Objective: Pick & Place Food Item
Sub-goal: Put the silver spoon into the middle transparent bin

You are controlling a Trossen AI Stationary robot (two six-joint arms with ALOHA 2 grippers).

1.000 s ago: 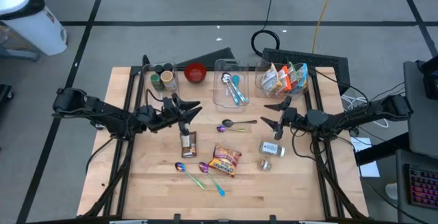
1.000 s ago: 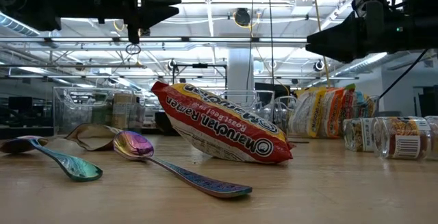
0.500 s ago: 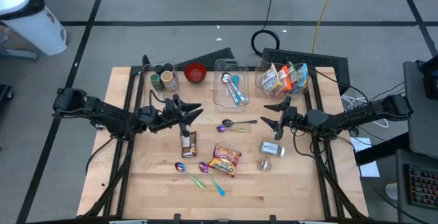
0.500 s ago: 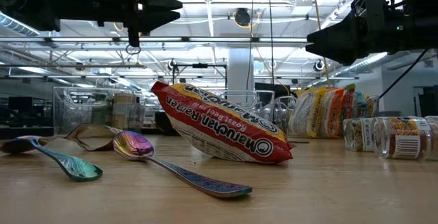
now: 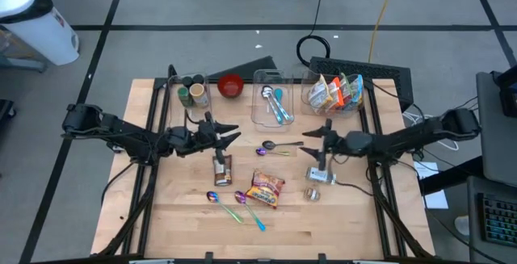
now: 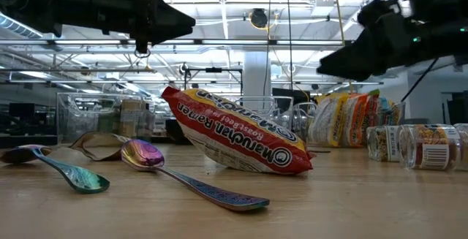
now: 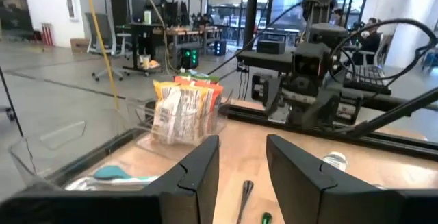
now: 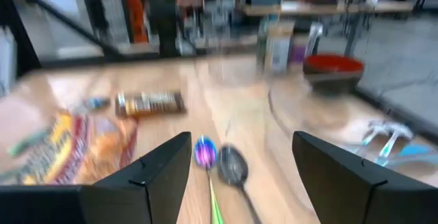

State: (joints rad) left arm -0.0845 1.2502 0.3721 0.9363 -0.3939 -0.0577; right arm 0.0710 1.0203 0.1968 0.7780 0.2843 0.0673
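we see the wooden desk point(image 5: 161, 207) from above with both arms over it. the left end effector point(image 5: 229, 133) hangs above the desk at about 10 o'clock from the desk centre, beyond a brown snack bar point(image 5: 222, 169); its two fingers point(image 7: 198, 172) stand apart with nothing between them. the right end effector point(image 5: 311, 140) hangs at about 2 o'clock from the centre, its fingers point(image 8: 345, 176) spread wide and empty, just above a small jar point(image 5: 321, 175) lying on its side.

the task's item, a ramen packet point(image 5: 266, 189), lies flat on the desk at about 6 o'clock from the centre, well apart from both end effectors. in the low view it lies tilted, one end raised point(image 6: 234, 140).

two iridescent spoons point(image 5: 242, 203) lie just beside the packet at its 8 o'clock. a second small jar point(image 5: 311, 193) lies at its 3 o'clock. a dark spoon point(image 5: 283, 144) and another iridescent spoon point(image 5: 271, 152) lie between the two end effectors.

at 12 o'clock, along the far edge: a red bowl point(image 5: 231, 85), a clear tray point(image 5: 273, 106) with utensils, and a clear bin of packets point(image 5: 333, 93).
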